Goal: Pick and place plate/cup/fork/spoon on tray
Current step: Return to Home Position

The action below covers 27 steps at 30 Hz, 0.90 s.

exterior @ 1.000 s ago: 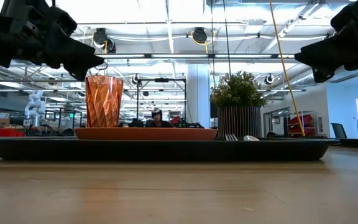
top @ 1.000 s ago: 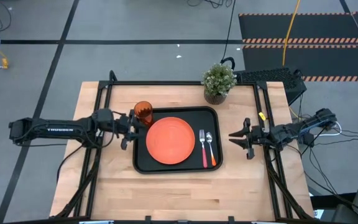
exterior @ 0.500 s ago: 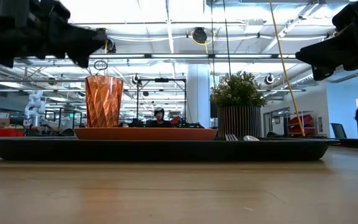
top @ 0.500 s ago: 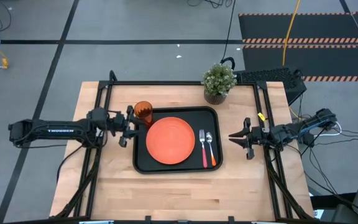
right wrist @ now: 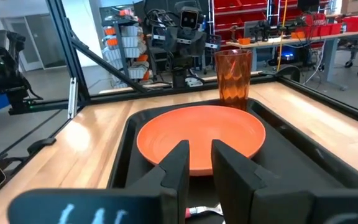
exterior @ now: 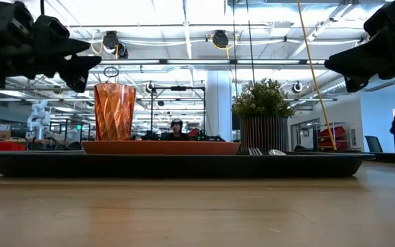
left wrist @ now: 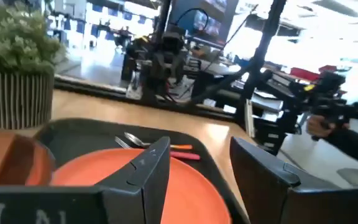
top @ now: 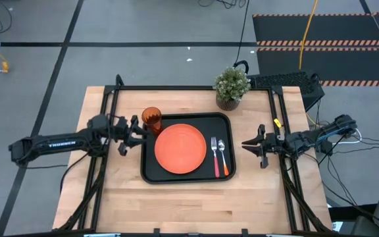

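Tray sits middle of bench, all loaded up. Plate centre of tray. Cup upright in tray's far-left corner, just beside plate. Fork and spoon side by side along tray's right edge, fork nearer plate, handles toward bench's near edge. Left jaws hover just off tray's left edge near cup, partly open, nothing in them. Right jaws off tray's right edge, only slim gap I think, empty too. Potted plant at bench's far edge.

Left gripper: hung raised, fingers partly open. Right gripper: faced it, well apart, fingers narrowly parted.
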Motion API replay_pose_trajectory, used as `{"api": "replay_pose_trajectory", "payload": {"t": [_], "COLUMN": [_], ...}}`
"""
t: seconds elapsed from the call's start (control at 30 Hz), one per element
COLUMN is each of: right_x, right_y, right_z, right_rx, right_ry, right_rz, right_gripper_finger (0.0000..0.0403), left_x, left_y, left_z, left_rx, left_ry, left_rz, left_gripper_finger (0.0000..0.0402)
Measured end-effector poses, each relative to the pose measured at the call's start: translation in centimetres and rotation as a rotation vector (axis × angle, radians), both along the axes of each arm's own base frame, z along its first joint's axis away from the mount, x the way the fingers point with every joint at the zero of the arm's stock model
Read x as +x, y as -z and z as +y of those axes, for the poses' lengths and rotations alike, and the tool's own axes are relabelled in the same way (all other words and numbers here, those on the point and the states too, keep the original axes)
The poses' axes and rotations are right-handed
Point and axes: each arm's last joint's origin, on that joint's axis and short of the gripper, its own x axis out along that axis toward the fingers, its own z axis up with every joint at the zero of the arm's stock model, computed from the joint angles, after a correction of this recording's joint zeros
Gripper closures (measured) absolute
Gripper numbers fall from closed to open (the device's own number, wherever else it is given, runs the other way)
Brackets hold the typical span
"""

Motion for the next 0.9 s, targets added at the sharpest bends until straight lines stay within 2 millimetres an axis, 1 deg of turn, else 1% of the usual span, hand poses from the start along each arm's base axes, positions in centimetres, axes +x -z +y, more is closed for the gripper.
{"api": "replay_pose_trajectory", "payload": {"t": [0.07, 0.13, 0.33, 0.5, 0.73, 0.83, 0.9], "right_x": [0.0, 0.0, 0.1, 0.1, 0.1, 0.1, -0.1], "right_y": [0.0, 0.1, 0.2, 0.2, 0.2, -0.1, -0.4], "right_z": [0.0, -0.1, -0.1, -0.1, -0.2, 0.0, 0.1], "right_rx": [-0.004, -0.008, -0.009, 0.008, 0.000, -0.012, -0.017], "right_ry": [0.006, 0.030, 0.056, 0.058, 0.083, 0.024, -0.016], "right_rz": [0.005, 0.011, 0.018, 0.024, 0.019, -0.009, -0.032], "right_gripper_finger": [0.0344, 0.0344, 0.0344, 0.0344, 0.0344, 0.0344, 0.0344], "left_x": [0.0, 0.0, 0.2, 0.3, 0.2, -0.1, -0.4], "left_y": [0.2, 0.4, 0.6, 0.7, 1.8, 1.9, 1.4], "left_z": [-0.3, -0.7, -2.5, -3.5, -3.6, -3.6, -3.6], "left_rx": [-0.028, -0.042, -0.045, -0.023, 0.033, 0.031, 0.013], "left_ry": [-0.030, -0.073, -0.025, -0.029, -0.083, -0.073, -0.072], "left_rz": [0.024, 0.050, 0.068, 0.073, 0.186, 0.209, 0.244], "left_gripper_finger": [0.0241, 0.0262, 0.0335, 0.0390, 0.0396, 0.0398, 0.0397]}}
